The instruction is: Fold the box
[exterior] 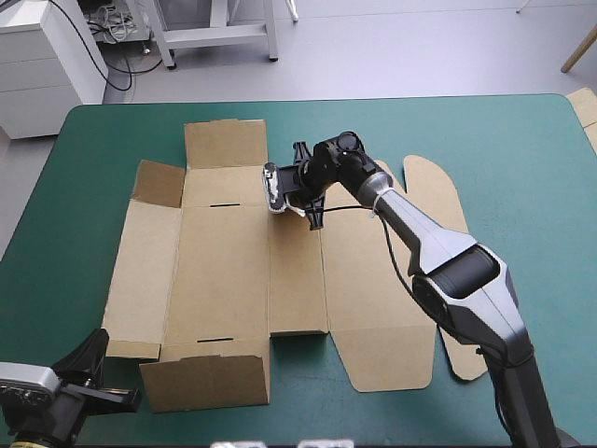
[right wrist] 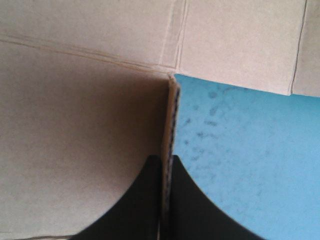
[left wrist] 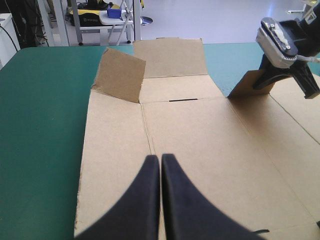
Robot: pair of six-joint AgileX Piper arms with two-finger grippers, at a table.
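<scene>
The brown box (exterior: pixel 224 271) lies as a cut sheet spread on the teal-green cover, its far-left corner flap (exterior: pixel 159 183) and front flap (exterior: pixel 207 383) tilted up. My right gripper (exterior: pixel 308 191) points down at the sheet's far middle, shut on the box: a thin raised flap edge (right wrist: pixel 172 115) stands between its fingers, brown board (right wrist: pixel 75 125) on one side and teal-green cover (right wrist: pixel 250 150) on the other. The left wrist view shows that right gripper (left wrist: pixel 285 82) holding the small raised flap (left wrist: pixel 247 82). My left gripper (left wrist: pixel 160 162) is shut and empty, raised beside the box's front-left corner (exterior: pixel 112 387).
The sheet's rounded lid flaps (exterior: pixel 438 187) lie flat under the right arm. More board (exterior: pixel 584 105) shows at the table's far right edge. Bare teal-green cover (exterior: pixel 65 215) runs along the left side and the far right.
</scene>
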